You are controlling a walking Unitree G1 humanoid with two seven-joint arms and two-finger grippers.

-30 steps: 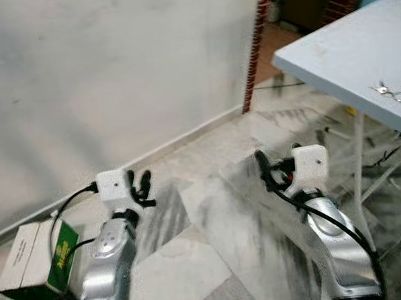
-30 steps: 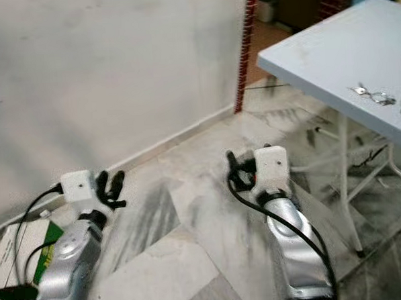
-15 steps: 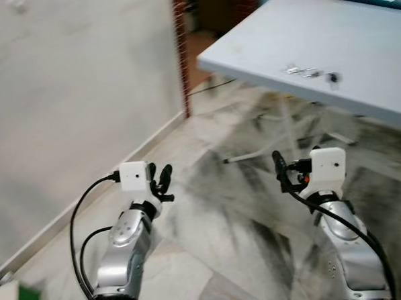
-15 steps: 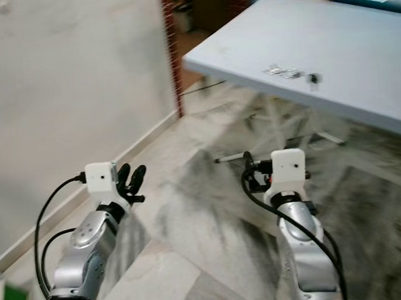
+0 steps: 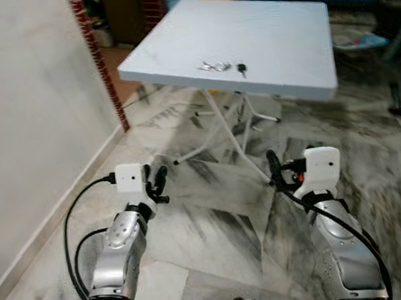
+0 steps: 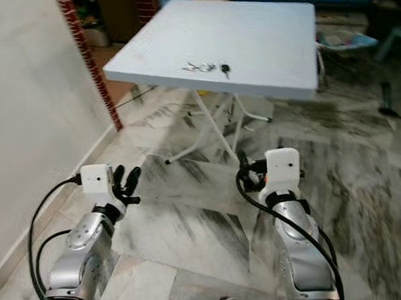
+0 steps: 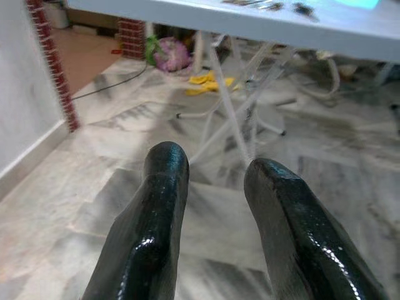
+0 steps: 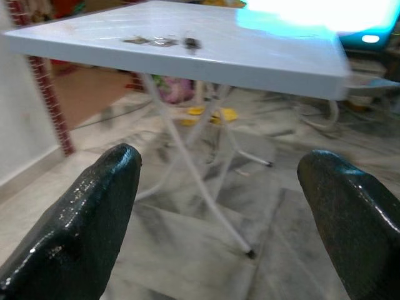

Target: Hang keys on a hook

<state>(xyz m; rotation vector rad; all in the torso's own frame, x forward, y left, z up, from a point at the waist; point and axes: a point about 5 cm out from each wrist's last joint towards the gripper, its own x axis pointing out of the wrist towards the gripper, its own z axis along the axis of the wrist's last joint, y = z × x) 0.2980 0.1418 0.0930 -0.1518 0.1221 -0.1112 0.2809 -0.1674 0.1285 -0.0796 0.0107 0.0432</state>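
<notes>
While both arms are held high over the marble floor (image 5: 218, 236), the scene reads as follows.

Keys: the keys (image 5: 222, 66) lie flat on the table (image 5: 262, 46), near its front edge and somewhat toward the robot's left; a silver bunch sits beside a dark-headed key, close together. In the right wrist view the keys (image 8: 161, 42) show on the tabletop ahead of the fingers.

Table: pale grey-blue square top on thin white folding legs (image 5: 230, 131), standing ahead of the robot on the floor.

Left tool: the left tool (image 5: 155, 182) is raised in front of the body, well short of the table and well above its top; its fingers (image 7: 159, 206) stand a narrow gap apart with nothing between them.

Right tool: the right tool (image 5: 277, 173) is lifted in front of the table, also above the tabletop; its fingers (image 8: 94, 212) are spread wide and hold nothing.

Surroundings: a plain white wall (image 5: 31, 118) runs along the robot's left, ending at a red brick post (image 5: 98, 61); yellow and pink items (image 7: 187, 65) lie on the floor beyond the table, too blurred to name.
</notes>
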